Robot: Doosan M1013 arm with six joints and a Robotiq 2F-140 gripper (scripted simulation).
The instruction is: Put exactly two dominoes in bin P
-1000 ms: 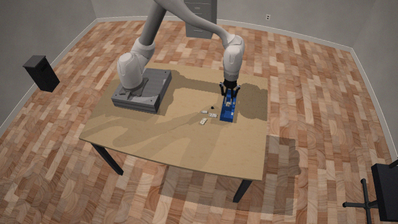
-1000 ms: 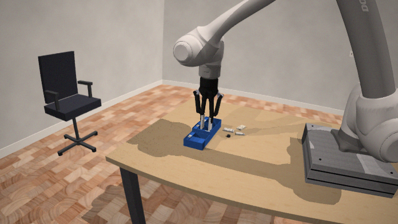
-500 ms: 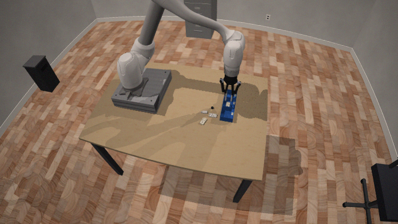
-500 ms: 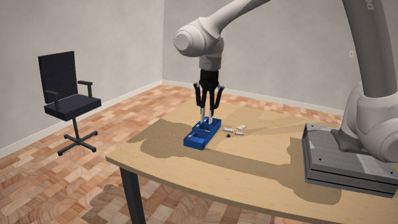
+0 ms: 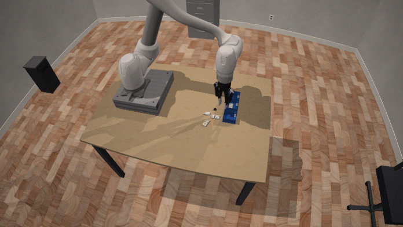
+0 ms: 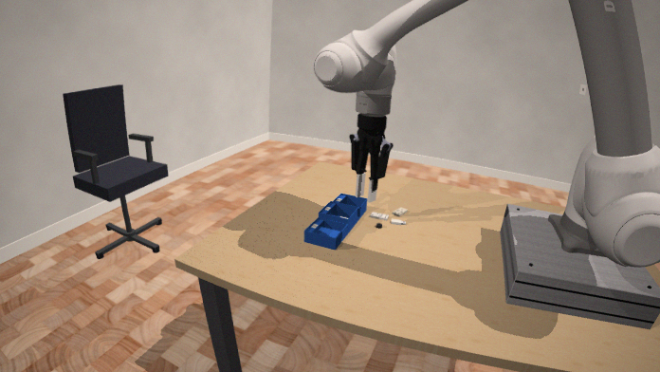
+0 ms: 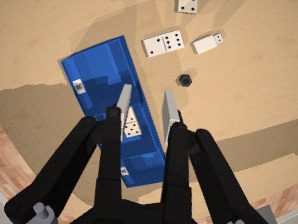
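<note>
A blue bin (image 5: 231, 116) (image 6: 327, 234) (image 7: 100, 72) with three compartments stands on the table; its labels are too small to read. One white domino (image 7: 132, 125) (image 5: 231, 106) lies in its middle compartment. Two more dominoes lie on the table beside the bin, one of them (image 7: 164, 43) (image 5: 215, 116) (image 6: 378, 215) near the bin and the other (image 5: 205, 123) (image 6: 400, 211) farther off. My gripper (image 5: 223, 102) (image 6: 365, 195) (image 7: 147, 98) hangs above the bin's edge. Its fingers stand a little apart with nothing between them.
A small white block (image 7: 208, 43) (image 5: 207, 113) (image 6: 397, 221) and a small black piece (image 7: 184, 80) (image 5: 215, 109) (image 6: 378, 226) lie by the dominoes. The arm's grey base (image 5: 145, 92) (image 6: 569, 270) stands at the table's far side. An office chair (image 6: 109, 166) stands on the floor.
</note>
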